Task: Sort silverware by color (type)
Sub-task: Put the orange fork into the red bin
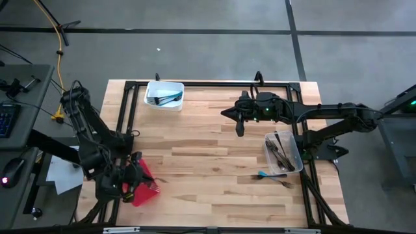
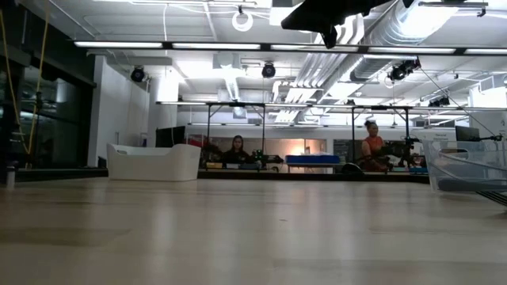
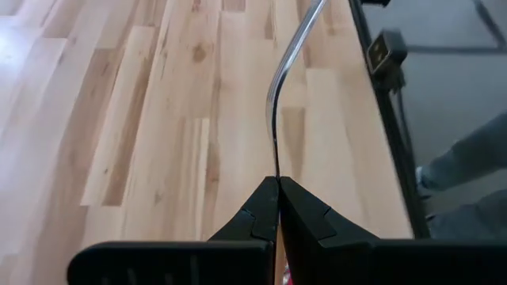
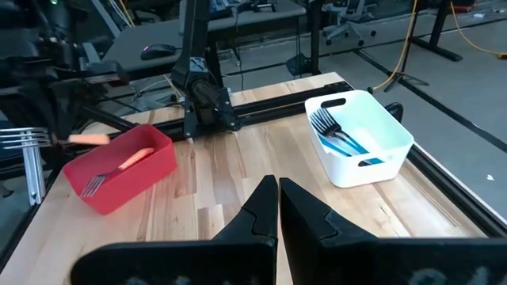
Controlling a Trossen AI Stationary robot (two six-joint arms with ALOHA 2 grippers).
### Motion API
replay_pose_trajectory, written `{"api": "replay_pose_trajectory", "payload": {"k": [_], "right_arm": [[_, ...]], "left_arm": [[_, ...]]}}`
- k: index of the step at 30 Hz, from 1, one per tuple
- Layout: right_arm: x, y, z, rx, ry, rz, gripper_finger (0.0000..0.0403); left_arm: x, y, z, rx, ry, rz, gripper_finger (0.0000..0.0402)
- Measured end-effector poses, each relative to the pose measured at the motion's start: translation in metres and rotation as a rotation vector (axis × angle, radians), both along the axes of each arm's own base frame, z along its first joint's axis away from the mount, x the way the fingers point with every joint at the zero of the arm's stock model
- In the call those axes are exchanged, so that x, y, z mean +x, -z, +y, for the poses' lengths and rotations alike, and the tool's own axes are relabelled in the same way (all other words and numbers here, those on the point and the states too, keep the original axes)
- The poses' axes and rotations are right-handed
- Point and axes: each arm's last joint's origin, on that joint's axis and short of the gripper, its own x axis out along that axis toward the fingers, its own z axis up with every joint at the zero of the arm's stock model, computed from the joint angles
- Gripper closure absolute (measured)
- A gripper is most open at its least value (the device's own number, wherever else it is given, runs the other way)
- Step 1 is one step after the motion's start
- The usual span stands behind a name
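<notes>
My left gripper (image 3: 277,184) is shut on a fork with an orange handle and grey metal tines (image 4: 24,138), beside the red tray (image 1: 144,194) at the table's near left. A second orange fork (image 4: 119,165) lies in that tray. My right gripper (image 4: 277,184) hangs shut and empty above the far middle of the table (image 1: 224,112). Teal forks (image 4: 337,134) lie in the white tub (image 1: 164,95). Dark forks lie in the clear tub (image 1: 283,153). A teal fork (image 1: 263,174) and a grey one (image 1: 283,184) lie loose on the table near the clear tub. My left gripper pinches the fork between its two fingertips, where the thin metal shank (image 3: 275,158) comes out ahead of them, seen edge-on. The fork runs along the fingers, tines forward. In the right wrist view its orange handle (image 4: 87,139) sits about level, clear of the tray.
The black frame rail (image 1: 214,83) runs around the wooden table. The middle of the table (image 1: 208,162) is bare wood. In the low view the white tub (image 2: 154,162) stands at the left and the clear tub (image 2: 467,166) at the right; people sit in the room behind.
</notes>
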Motion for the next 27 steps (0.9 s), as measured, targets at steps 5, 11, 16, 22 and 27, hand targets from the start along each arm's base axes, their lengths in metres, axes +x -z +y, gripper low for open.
{"api": "replay_pose_trajectory", "payload": {"k": [5, 11, 16, 22, 27], "right_arm": [[0.0, 0.0, 0.0, 0.027, 0.007, -0.003, 0.0402], [0.003, 0.002, 0.0, 0.063, 0.018, -0.005, 0.0402], [0.009, 0.01, -0.001, 0.139, 0.042, 0.014, 0.0402], [0.02, 0.025, -0.002, 0.16, 0.047, 0.06, 0.0402], [0.028, 0.035, -0.003, 0.187, 0.04, 0.082, 0.0402]], "left_arm": [[-0.011, 0.013, 0.001, 0.06, 0.047, 0.029, 0.0402], [-0.027, 0.036, 0.002, 0.101, 0.081, 0.066, 0.0402], [-0.034, 0.053, 0.006, 0.128, 0.073, 0.089, 0.0402], [-0.039, 0.063, 0.01, 0.175, 0.104, 0.11, 0.0402], [-0.043, 0.072, 0.013, 0.189, 0.13, 0.167, 0.0402]]}}
